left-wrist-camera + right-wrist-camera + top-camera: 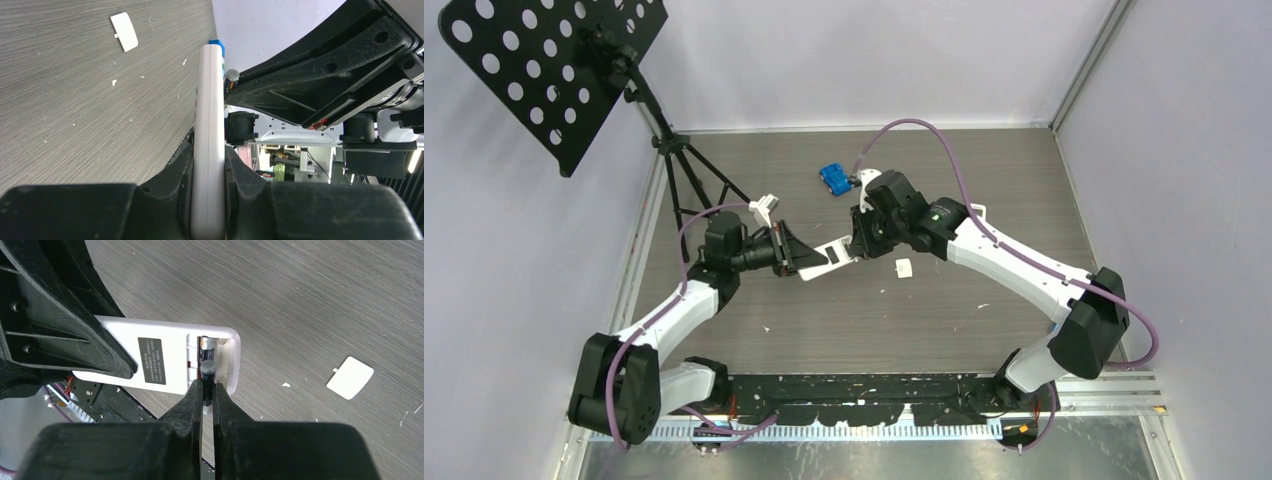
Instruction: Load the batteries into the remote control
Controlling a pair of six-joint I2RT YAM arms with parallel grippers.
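**Two-arm station seen from above and from both wrists.** The left gripper (802, 256) is clamped on the remote control (832, 254). Its fingers (165, 175) press the two broad faces, so the left wrist view shows the white body edge-on between them. The remote control is held over the middle of the grey wood-grain worktop (984, 200), with its free end pointing toward the right arm.

The right wrist view shows the labelled back face turned toward the right gripper (208, 387). The battery compartment (212, 360) at the free end is uncovered. A first battery (208, 343), dark with a pale end, lies in the slot farther from that camera.

The right gripper is closed almost fully. The narrow gap left between its jaws is filled by a second battery (208, 372), a slim dark cylinder gripped along its length. Its pale tip sits at the nearer slot of the compartment. Whether it already rests in the slot cannot be told.

A small white cover plate (903, 268) lies flat on the worktop just right of centre, apart from the remote control. A blue object (832, 179) lies toward the middle of the far edge; its contents cannot be made out. A black perforated stand (554, 70) rises over the far left corner on a tripod
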